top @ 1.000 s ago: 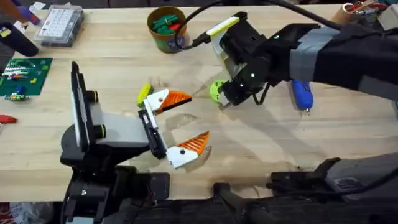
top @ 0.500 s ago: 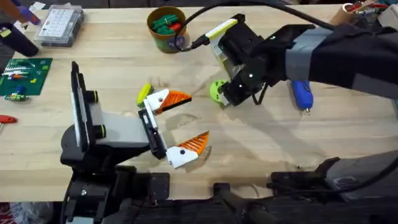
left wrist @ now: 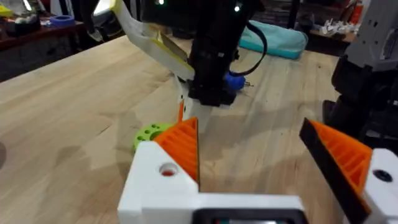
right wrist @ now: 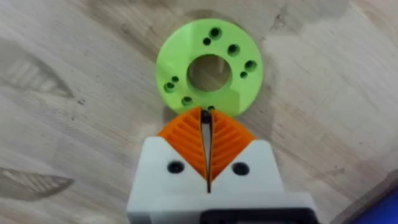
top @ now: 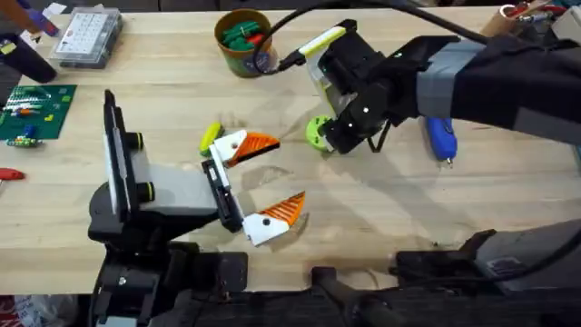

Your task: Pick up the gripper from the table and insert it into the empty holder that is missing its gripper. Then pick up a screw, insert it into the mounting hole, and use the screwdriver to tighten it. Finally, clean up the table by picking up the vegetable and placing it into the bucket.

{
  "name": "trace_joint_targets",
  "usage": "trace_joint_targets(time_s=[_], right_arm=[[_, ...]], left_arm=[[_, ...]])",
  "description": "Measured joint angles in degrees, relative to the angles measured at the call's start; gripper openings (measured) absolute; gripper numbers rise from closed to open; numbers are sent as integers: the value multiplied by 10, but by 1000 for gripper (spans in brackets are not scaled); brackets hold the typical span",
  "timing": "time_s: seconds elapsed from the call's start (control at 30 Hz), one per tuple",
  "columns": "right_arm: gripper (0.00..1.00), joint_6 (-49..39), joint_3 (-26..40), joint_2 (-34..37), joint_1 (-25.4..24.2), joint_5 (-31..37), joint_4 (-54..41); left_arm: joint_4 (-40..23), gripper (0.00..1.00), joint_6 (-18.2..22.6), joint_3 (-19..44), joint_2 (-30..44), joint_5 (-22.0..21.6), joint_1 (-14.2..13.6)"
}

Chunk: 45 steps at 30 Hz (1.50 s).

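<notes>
The lime-green gripper point(right wrist: 208, 71) lies flat on the wood in the middle of the table point(top: 315, 132). My right gripper point(right wrist: 205, 118) points down at it, shut, with the orange pads pressed together and their tips at the disc's rim point(top: 327, 143). My left gripper point(top: 270, 177) stands open a little to the left of it with nothing between its fingers. In the left wrist view the disc point(left wrist: 149, 132) lies just beyond the left gripper point(left wrist: 261, 155). The blue screwdriver point(top: 440, 138) rests on the table partly under the right arm. The orange-brown bucket point(top: 243, 54) stands at the back with green and red items inside.
A small yellow-green object point(top: 211, 136) lies beside the left gripper's far finger. A clear parts box point(top: 86, 36) and a green circuit board point(top: 32, 109) sit at the far left. A black upright plate point(top: 113, 154) with lime-green round pieces stands at the left.
The right gripper has closed and held still. The left arm has not moved.
</notes>
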Motion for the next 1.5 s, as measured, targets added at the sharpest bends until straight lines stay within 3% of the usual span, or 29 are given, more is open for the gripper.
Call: trace_joint_targets(time_s=[0.2, 0.37, 0.43, 0.57, 0.73, 0.77, 1.27, 1.4, 1.5], right_arm=[[10, -2, 6, 0, 0, 0, -6], [10, -2, 56, -2, 0, 0, -57], [10, -2, 87, -5, 0, 0, -93], [10, -13, 242, -13, 2, 0, -228], [10, -15, 312, -16, 9, 0, -276], [10, -20, 372, -17, 24, 0, -308], [10, -27, 531, -5, 141, -3, -334], [10, -27, 579, 45, 158, -18, -343], [10, -70, 589, 87, 205, -28, -354]], left_arm=[[0, 991, 0, 0, 0, 0, 0], [0, 991, 0, 0, 0, 0, 0], [0, 991, 0, 0, 0, 0, 0], [0, 991, -1, 0, 0, 0, 0], [0, 991, -1, 0, 0, 0, 0], [0, 991, -1, 0, 0, 0, 0], [0, 991, -1, 0, 0, 0, 0], [0, 991, -1, 0, 0, 0, 0], [0, 991, -1, 0, 0, 0, 0]])
